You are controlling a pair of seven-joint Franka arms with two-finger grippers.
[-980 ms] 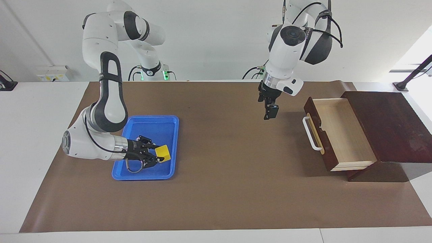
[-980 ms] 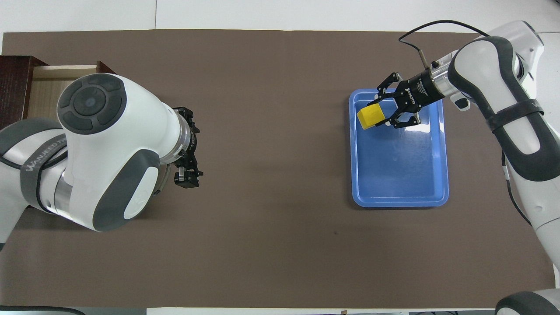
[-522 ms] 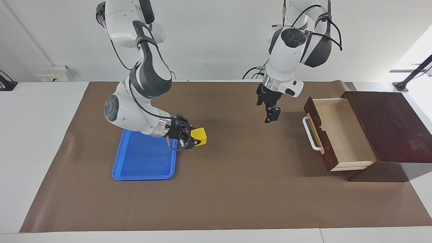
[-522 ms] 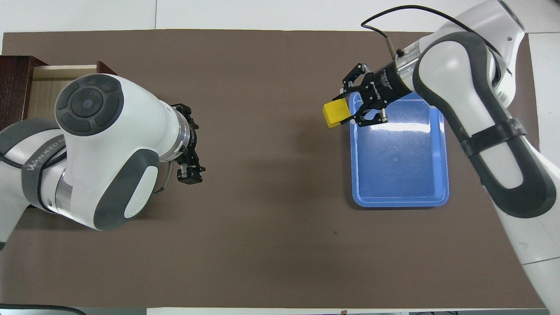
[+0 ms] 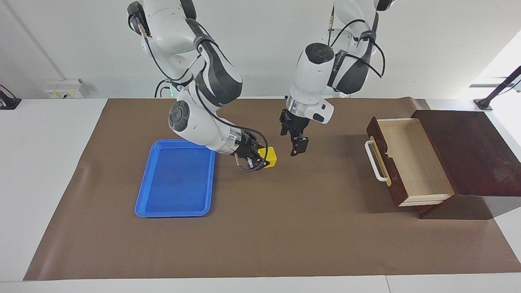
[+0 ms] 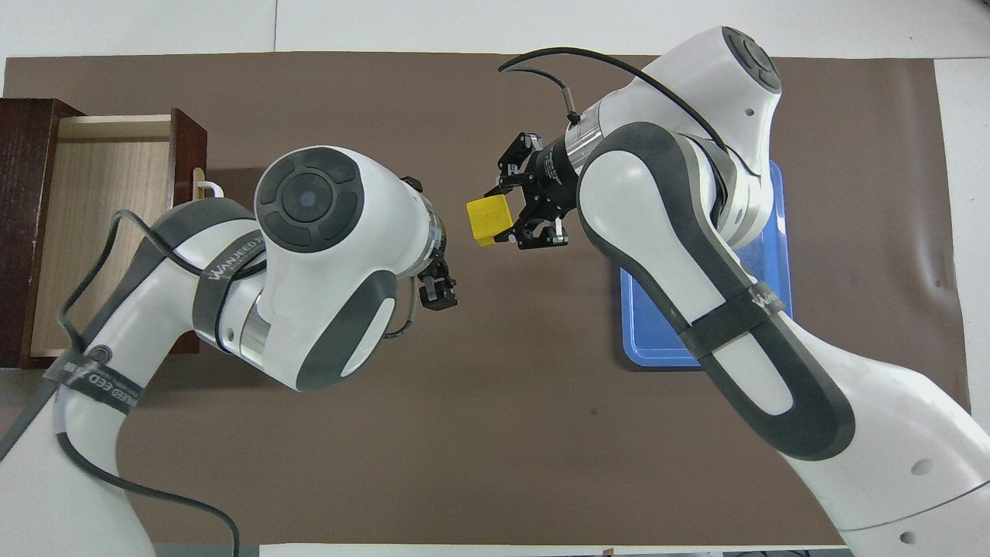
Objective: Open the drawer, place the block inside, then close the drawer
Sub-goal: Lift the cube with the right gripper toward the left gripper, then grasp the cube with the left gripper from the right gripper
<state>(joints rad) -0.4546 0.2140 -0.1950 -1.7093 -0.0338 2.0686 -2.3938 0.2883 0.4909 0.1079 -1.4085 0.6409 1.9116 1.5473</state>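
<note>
My right gripper [image 5: 261, 158] is shut on the yellow block [image 5: 269, 156] and holds it in the air over the brown mat, between the blue tray and the drawer. In the overhead view the block [image 6: 488, 220] sticks out from the right gripper [image 6: 507, 219]. My left gripper [image 5: 298, 147] hangs over the mat just beside the block, toward the drawer's end; it also shows in the overhead view [image 6: 438, 294]. The dark wooden drawer [image 5: 411, 162] stands pulled open, its pale inside bare, white handle [image 5: 372, 161] facing the table's middle. It shows partly in the overhead view [image 6: 100, 224].
The blue tray [image 5: 140, 195] lies on the brown mat [image 5: 285, 228] toward the right arm's end, with nothing in it; my right arm covers most of it in the overhead view [image 6: 780, 255]. The drawer's dark box [image 5: 468, 150] sits at the left arm's end.
My right gripper has carried the block off the tray toward the table's middle. My left gripper has moved away from the drawer toward the block.
</note>
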